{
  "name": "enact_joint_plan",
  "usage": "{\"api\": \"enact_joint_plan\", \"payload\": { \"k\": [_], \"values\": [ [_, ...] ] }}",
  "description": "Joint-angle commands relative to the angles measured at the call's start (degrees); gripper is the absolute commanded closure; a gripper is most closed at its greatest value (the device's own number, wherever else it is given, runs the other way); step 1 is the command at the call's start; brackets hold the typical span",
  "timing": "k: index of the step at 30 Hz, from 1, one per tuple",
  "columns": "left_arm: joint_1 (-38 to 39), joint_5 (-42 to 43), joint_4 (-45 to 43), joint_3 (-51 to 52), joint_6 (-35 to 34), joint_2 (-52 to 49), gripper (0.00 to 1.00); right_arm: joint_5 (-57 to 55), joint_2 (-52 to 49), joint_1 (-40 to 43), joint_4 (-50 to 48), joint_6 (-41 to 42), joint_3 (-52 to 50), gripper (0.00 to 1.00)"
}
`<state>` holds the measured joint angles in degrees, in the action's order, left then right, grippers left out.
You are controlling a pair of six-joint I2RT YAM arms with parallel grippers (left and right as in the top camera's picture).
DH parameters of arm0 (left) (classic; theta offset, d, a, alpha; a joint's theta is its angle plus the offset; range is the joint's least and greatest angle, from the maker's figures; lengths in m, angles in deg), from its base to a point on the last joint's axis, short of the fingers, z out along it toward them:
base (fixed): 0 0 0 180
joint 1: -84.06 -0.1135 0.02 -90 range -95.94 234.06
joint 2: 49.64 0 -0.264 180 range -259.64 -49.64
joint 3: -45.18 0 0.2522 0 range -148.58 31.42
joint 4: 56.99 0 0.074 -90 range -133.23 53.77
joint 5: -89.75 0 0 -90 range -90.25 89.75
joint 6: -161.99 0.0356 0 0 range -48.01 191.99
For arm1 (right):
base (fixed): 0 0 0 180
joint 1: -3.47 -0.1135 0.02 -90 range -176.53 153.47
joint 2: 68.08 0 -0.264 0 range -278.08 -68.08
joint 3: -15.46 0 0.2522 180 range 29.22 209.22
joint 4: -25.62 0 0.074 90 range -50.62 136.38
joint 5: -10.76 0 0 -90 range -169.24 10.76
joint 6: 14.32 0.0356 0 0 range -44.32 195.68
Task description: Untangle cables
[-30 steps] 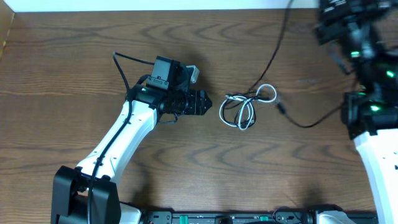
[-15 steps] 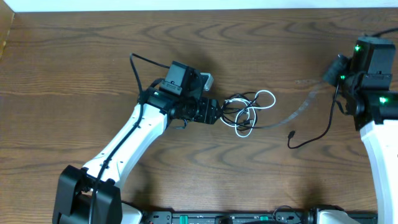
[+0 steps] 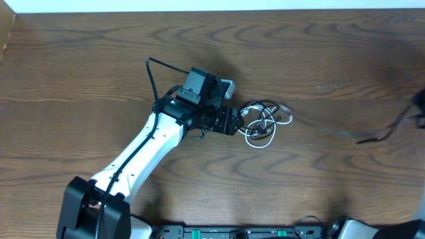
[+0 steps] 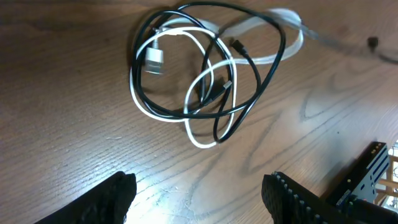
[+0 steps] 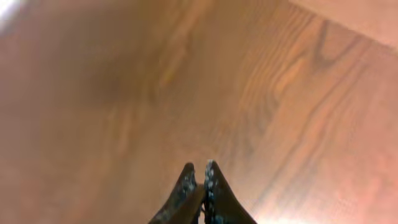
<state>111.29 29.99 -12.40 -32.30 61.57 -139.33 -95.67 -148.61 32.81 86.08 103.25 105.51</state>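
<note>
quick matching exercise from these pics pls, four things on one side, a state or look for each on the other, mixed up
Things:
1. left gripper
2. right gripper
3. white cable
4. table

States:
a. looped through the black cable
b. fingers wide apart, nothing between them
c. brown wood grain
d. fingers pressed together

Pairs: 1-b, 2-d, 3-a, 4-c
</note>
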Motion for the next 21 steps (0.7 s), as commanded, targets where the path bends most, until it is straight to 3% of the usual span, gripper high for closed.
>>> {"api": "enact_joint_plan", "payload": {
  "k": [1, 5, 10, 16, 17, 18, 21],
  "values": [
    [0.1, -0.1, 0.3, -0.3, 1.0, -0.2, 0.3, 14.6, 0.7, 7.5, -1.3, 1.2, 10.0, 0.99],
    [0.1, -0.1, 0.6, -0.2, 1.0, -0.2, 0.3, 11.0, 0.7, 11.5, 2.5, 2.0, 16.0, 0.99],
    [0.1, -0.1, 1.3, -0.2, 1.0, -0.2, 0.3, 1.5, -1.5, 10.8, 9.7, 2.0, 12.6, 0.99],
    [0.1, 0.0, 2.5, -0.2, 1.0, -0.2, 0.3, 9.9, -9.2, 10.7, 8.2, -1.8, 4.1, 0.91],
    [0.1, 0.2, 2.6, -0.2, 1.0, -0.2, 0.3, 14.3, -11.1, 10.7, 7.0, -4.3, 3.8, 0.84],
    [0.1, 1.4, 2.5, -0.2, 1.0, -0.2, 0.3, 22.4, -13.0, 10.7, 4.4, -8.5, 3.8, 0.69],
    [0.1, 2.5, 2.6, -0.2, 1.0, -0.2, 0.26, 44.1, -15.1, 10.6, -1.1, -15.5, 3.8, 0.51]
  ]
}}
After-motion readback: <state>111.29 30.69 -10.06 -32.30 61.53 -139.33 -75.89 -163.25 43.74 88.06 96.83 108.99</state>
